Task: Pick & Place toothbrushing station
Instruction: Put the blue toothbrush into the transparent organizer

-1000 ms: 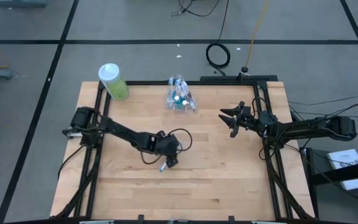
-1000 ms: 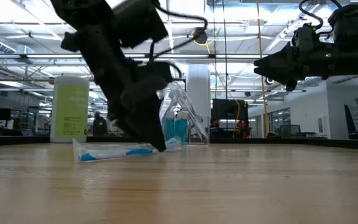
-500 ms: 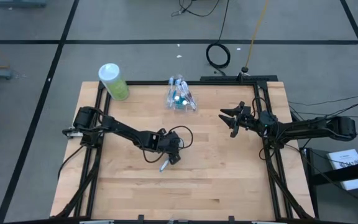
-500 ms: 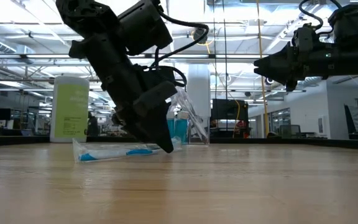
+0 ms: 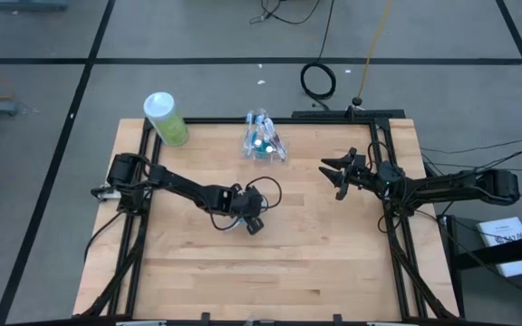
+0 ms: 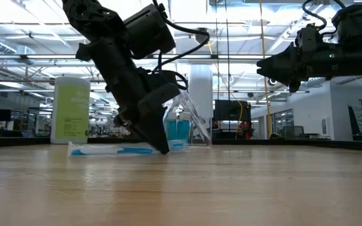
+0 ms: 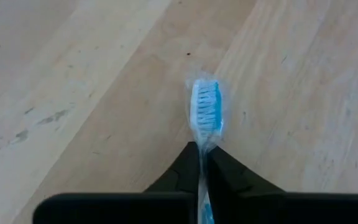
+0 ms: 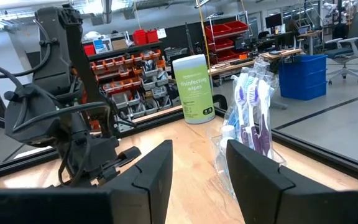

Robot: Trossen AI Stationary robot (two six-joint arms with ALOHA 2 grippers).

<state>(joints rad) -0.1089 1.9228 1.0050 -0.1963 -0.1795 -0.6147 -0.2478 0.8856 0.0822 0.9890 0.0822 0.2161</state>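
So my left hand is down near the middle of the table, pinched tight on a wrapped toothbrush. From the wrist cam I can see the blue and white bristle head sticking out past the fingertips, with the handle clamped between them and the clear wrapper around it. In the low view the brush lies about flat on the wood, stretching away from the hand towards the left edge.

The cup sits by the back edge, roughly at its middle, well apart from both hands. It's clear plastic and stuffed with more toothbrushes, purple and blue ones standing up in it.

The wipes bottle, green with a white cap, is on the back left corner.

My right hand hangs in the air over the right side of the table, closer to the back edge, fingers partly open with nothing in them, pointing across at the left arm.
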